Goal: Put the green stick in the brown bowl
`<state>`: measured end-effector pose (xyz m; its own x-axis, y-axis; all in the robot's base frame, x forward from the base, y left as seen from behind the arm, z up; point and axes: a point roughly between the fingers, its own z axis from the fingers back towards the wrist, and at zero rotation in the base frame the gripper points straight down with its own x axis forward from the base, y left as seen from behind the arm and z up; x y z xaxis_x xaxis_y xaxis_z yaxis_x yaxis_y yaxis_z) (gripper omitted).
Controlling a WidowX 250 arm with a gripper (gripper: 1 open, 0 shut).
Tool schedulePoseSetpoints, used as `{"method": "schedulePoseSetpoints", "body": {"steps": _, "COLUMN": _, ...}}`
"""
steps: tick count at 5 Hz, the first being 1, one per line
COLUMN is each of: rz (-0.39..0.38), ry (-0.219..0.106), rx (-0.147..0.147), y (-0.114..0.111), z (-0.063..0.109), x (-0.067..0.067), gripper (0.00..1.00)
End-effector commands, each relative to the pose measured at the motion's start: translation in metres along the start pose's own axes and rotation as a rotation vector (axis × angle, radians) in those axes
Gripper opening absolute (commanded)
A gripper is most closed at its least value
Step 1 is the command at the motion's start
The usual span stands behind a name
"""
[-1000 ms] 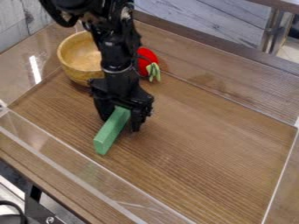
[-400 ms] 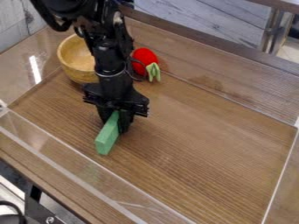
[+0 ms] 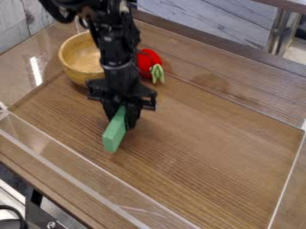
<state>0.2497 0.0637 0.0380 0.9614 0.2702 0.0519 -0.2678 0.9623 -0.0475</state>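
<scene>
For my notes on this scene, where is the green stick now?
In the camera view, the green stick is left of centre, its upper end at the gripper, nearer the viewer than the brown bowl.

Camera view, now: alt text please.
Robot hand closed on the upper end of a green stick over a wooden table; behind it, a brown bowl and a red strawberry-like toy with green leaves.

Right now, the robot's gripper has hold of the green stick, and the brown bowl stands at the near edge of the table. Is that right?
Not quite: the camera view shows the brown bowl toward the far side; the gripper does hold the green stick.
</scene>
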Motion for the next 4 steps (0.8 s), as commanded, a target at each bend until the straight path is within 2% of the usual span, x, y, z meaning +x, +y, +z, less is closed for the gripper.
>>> {"method": "schedulePoseSetpoints", "body": {"steps": 1, "rz": 0.041, "ry": -0.086, "rx": -0.018, "y": 0.011, "z": 0.037, "x": 0.018, "gripper": 0.0}}
{"method": "schedulePoseSetpoints", "body": {"steps": 3, "rz": 0.055, "ry": -0.136, "rx": -0.073, "y": 0.01, "z": 0.083, "x": 0.024, "gripper": 0.0}}
{"method": "schedulePoseSetpoints", "body": {"steps": 4, "rz": 0.077, "ry": -0.161, "rx": -0.091, "y": 0.022, "z": 0.098, "x": 0.028, "gripper": 0.0}}
